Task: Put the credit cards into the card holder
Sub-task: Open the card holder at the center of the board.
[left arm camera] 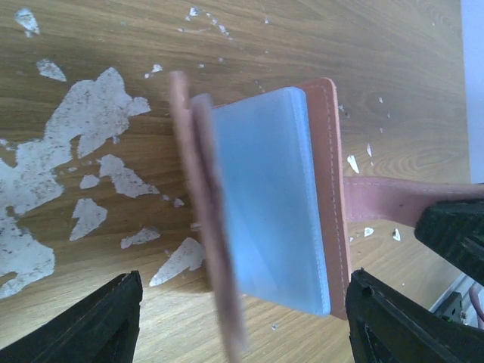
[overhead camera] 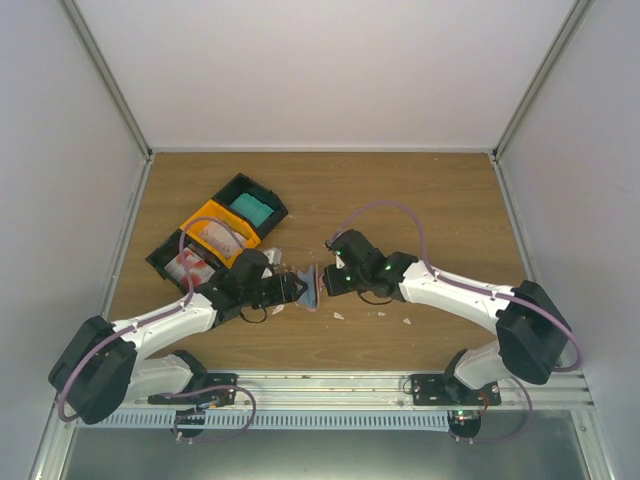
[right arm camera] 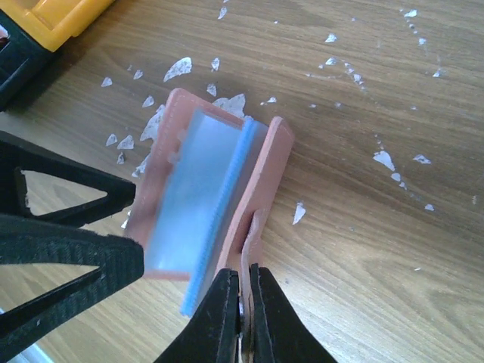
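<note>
Plastic sleeves (left arm camera: 265,204), a pale blue stack, sit inside the open salmon card holder (right arm camera: 265,162), which stands on edge at mid-table between the two arms. White walls (overhead camera: 330,70) with aluminium corner rails (overhead camera: 105,75) enclose the wooden table (overhead camera: 420,200), its veneer marked by white flecks (left arm camera: 91,113). Black bins (overhead camera: 230,185) and an orange bin (overhead camera: 215,212) lie at back left. The right gripper (right arm camera: 243,272) pinches the holder's strap. The left gripper (left arm camera: 243,287) is spread, one finger on each side of the holder.

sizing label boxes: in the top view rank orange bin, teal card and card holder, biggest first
1. orange bin
2. teal card
3. card holder, but it is held tilted, nearly edge-on, so its rank against the card is unsure
</note>
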